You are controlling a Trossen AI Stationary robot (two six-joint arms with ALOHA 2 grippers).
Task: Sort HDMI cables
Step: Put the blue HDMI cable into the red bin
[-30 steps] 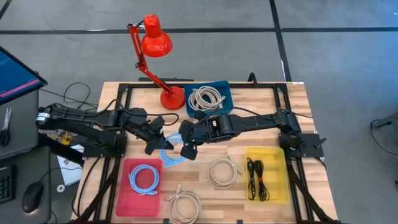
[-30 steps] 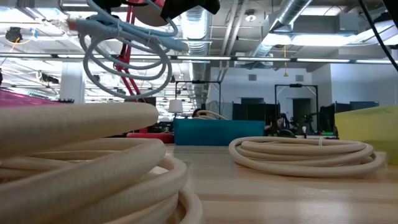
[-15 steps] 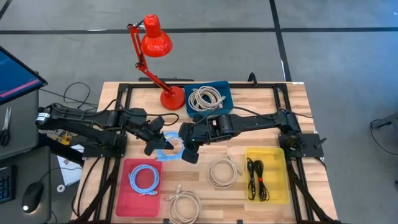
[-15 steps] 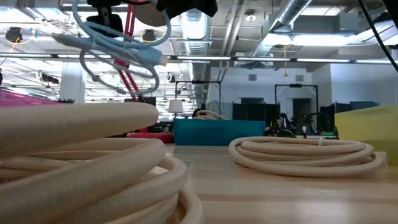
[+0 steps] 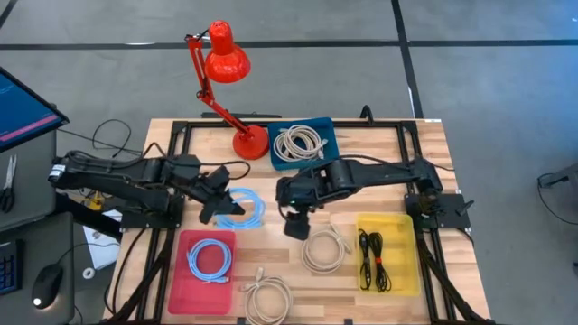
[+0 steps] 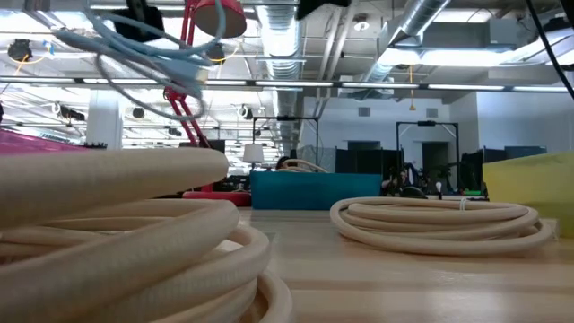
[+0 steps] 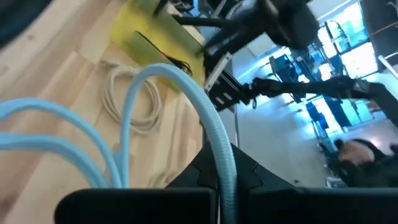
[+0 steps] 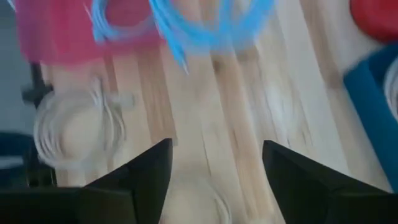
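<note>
A: Which step rn?
B: Left gripper (image 5: 219, 200) holds a light-blue coil (image 5: 242, 207) up in the air, near the pink tray (image 5: 179, 280).
A: Next?
B: Prob carry it over the tray, then let go.
A: Right gripper (image 5: 295, 219)?
B: Wide open, holding nothing, over the table (image 5: 424, 144).

bright even overhead light | soft shadows | wrist views motion-blurred | low foreground defocused

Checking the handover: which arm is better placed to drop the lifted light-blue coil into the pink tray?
Left. Its hand holds the light-blue coil high up near the pink tray; the right hand is open, empty, farther away.
</note>
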